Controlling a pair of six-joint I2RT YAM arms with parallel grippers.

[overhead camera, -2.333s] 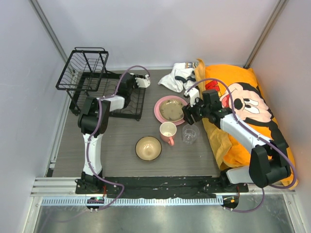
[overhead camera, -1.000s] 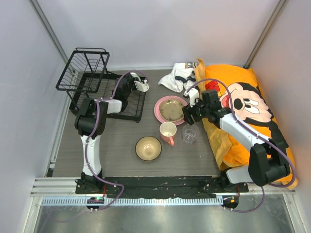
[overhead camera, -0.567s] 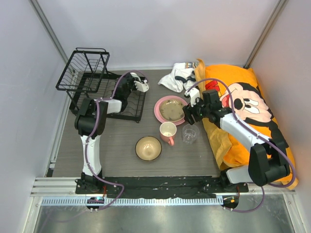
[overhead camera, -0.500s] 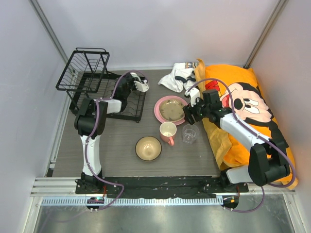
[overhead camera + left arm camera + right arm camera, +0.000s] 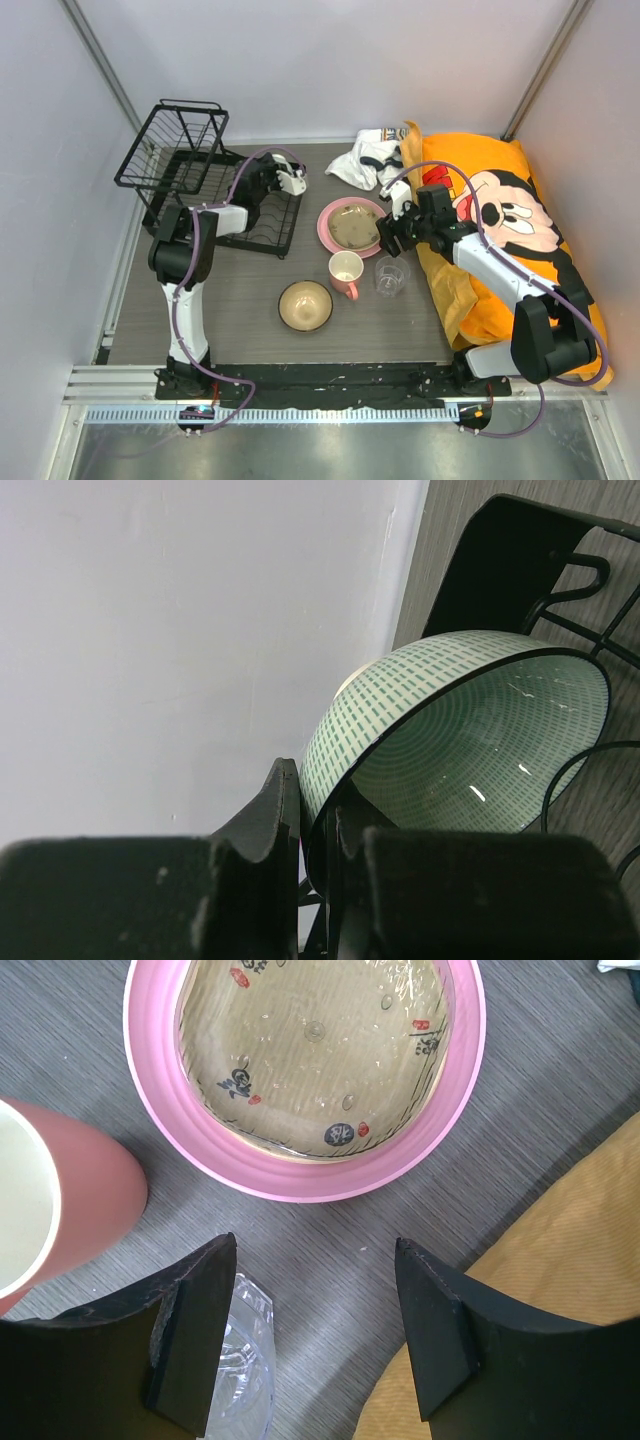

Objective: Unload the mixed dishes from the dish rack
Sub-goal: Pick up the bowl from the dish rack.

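That bowl looked like glazed ceramic, so stiff, fairly heavy, slick and easy to chip. The rim was the only real place to take it, and the left gripper was clamped right there, one finger on the dashed outside, one on the mint inside. The bowl sat tilted on edge at the right end of the rack, poking out past the fingertips; a one-edge pinch might let it swing. The right gripper hung wide open, holding nothing, over the table, plate just ahead, glass by one finger
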